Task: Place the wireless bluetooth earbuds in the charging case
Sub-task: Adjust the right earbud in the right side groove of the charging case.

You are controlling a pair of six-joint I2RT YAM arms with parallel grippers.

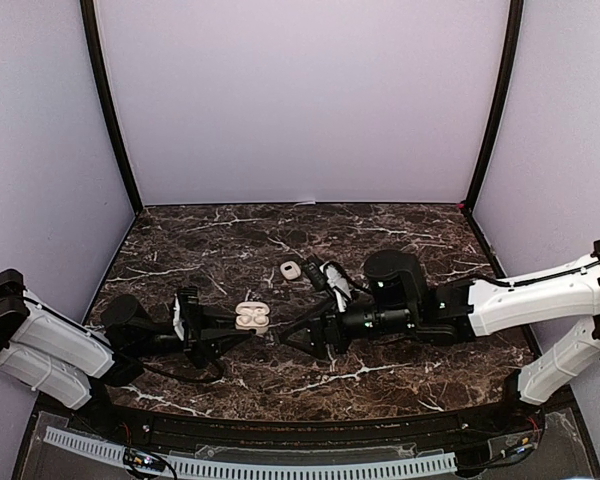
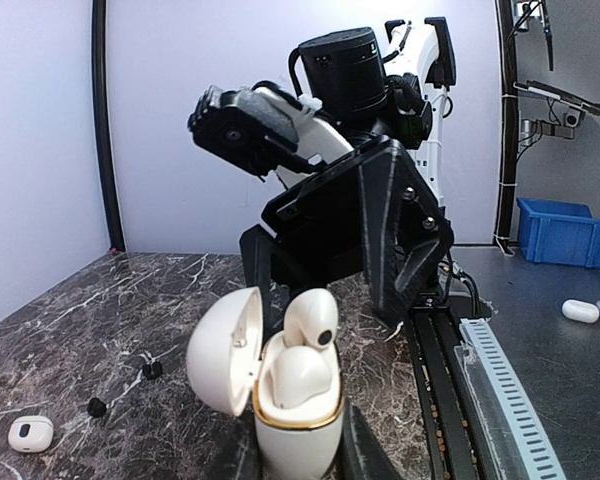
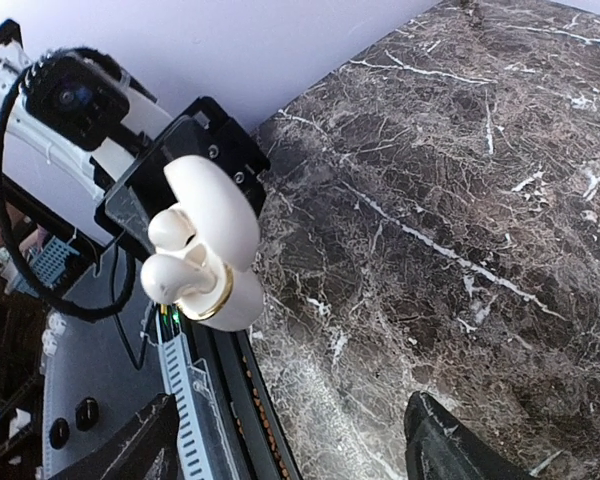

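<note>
L gripper (image 1: 238, 324), clamped on lid-up charging case (image 1: 251, 317), holds it upright w/ two white earbuds (image 2: 311, 319) in its wells; R gripper (image 1: 288, 336), jaws spread & empty, sits just right of case, tips toward it.

White-shelled arms (image 1: 540, 290) show black joints (image 1: 395, 275), cables (image 3: 8, 240) and an angular black right hand (image 1: 290, 338).

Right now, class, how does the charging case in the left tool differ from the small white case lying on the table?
The held charging case is open, lid swung aside; the small white case is shut. The held case stands upright in the left tool; the small case lies flat on the table. The held case shows a gold rim and two earbuds; the small case shows only a dark spot. Both are pale, rounded cases.
</note>
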